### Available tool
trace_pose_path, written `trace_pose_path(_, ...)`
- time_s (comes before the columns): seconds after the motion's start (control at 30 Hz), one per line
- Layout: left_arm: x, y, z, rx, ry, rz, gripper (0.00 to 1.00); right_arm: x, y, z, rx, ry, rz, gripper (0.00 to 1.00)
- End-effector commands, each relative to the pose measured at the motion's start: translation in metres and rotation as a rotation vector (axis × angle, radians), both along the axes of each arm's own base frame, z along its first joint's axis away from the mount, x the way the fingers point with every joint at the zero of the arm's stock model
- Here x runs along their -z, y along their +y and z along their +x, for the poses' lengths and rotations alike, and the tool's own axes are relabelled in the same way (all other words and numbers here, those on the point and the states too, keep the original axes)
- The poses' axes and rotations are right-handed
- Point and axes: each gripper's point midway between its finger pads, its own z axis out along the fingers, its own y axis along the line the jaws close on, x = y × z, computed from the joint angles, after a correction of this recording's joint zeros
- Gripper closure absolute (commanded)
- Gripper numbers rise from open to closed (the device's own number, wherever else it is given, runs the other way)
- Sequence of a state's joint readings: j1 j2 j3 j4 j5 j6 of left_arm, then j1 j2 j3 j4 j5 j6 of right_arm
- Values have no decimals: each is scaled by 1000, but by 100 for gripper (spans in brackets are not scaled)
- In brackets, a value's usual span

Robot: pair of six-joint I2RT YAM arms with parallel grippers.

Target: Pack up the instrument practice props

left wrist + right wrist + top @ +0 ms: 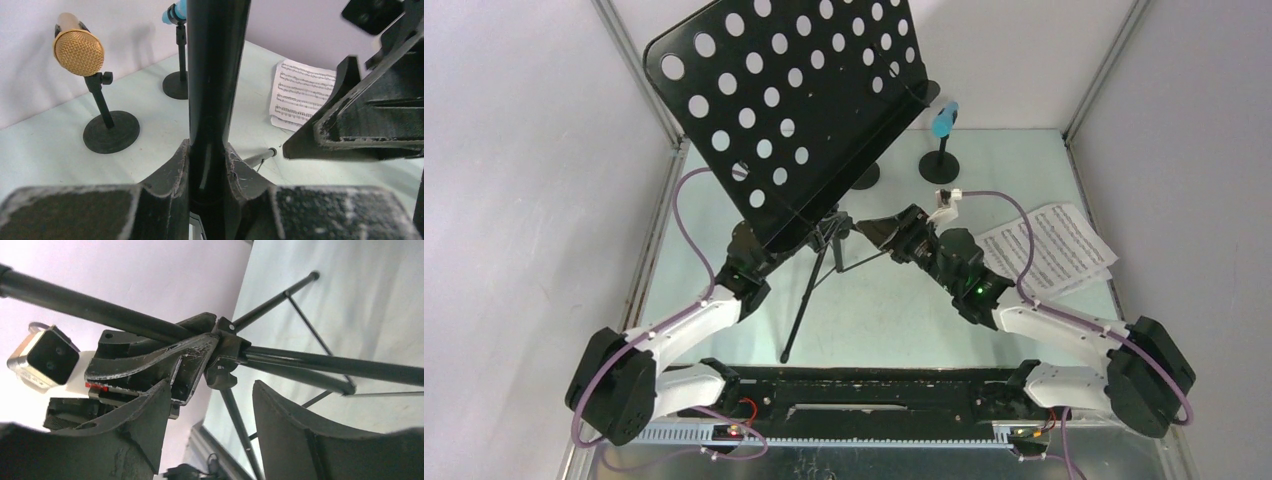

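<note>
My left gripper [207, 165] is clamped tight on the rack [789, 110] pole [215, 75], steadying it mid-table. My right gripper [212, 395] gapes empty by the tripod hub [226, 357], probably to fold the legs.

Perforated desk [794, 110] covering left gripper [209, 167] and tan microphone [78, 50] in top view, its upper edge running off frame. Music rack pole [215, 75] partly blocking light-blue microphone [175, 12] in left wrist view, top edge cropping it.
</note>
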State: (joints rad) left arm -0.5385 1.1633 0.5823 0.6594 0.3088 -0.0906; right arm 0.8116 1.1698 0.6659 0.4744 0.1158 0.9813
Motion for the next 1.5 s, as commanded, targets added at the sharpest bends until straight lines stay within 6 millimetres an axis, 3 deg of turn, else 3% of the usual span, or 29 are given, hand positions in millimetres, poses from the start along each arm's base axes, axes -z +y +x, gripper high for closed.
trace_pose_path(0.0, 101, 13, -24, -26, 339, 123, 97, -9, 20, -3, -79, 164, 211, 31)
trace_pose_path(0.23, 99, -8, -38, 140, 341, 127, 97, 10, 36, 3, -117, 233, 202, 31)
trace_pose_path(0.67, 101, -14, -42, 194, 335, 140, 100, 5, 41, 15, -132, 220, 229, 33)
trace_pose_path(0.9, 100, -13, -39, 181, 330, 143, 100, 13, 54, 17, -177, 242, 242, 51)
trace_pose_path(1.17, 101, -13, -39, 175, 328, 150, 100, 13, 60, 14, -227, 200, 230, 93)
trace_pose_path(1.23, 102, -13, -39, 177, 330, 151, 100, 19, 59, 17, -211, 165, 147, 100)
trace_pose_path(1.37, 101, -14, -40, 184, 327, 151, 100, 21, 57, 22, -185, -3, -110, 100)
trace_pose_path(1.47, 101, -15, -40, 186, 326, 152, 100, 21, 58, 22, -176, -222, -381, 100)
